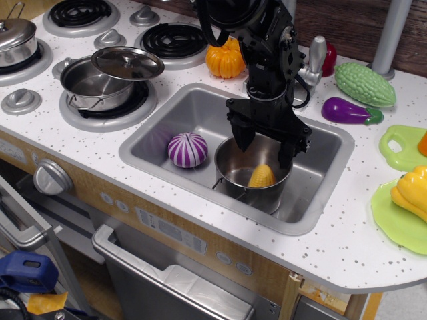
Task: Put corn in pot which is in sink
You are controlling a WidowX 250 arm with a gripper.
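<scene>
Observation.image view: stubby yellow plastic corn cob (261, 177) lies inside shiny lidless steel pot (252, 171) in grey metal sink (319, 143), below black gripper (265, 142) fingers spread wide, empty; placement looks done, only withdrawal left.

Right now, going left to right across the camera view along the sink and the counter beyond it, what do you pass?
Purple-and-white striped ball → shiny lidless steel pot → stubby yellow corn cob lying inside that pot → dark purple toy eggplant → yellow toy pepper on a green plate.
</scene>
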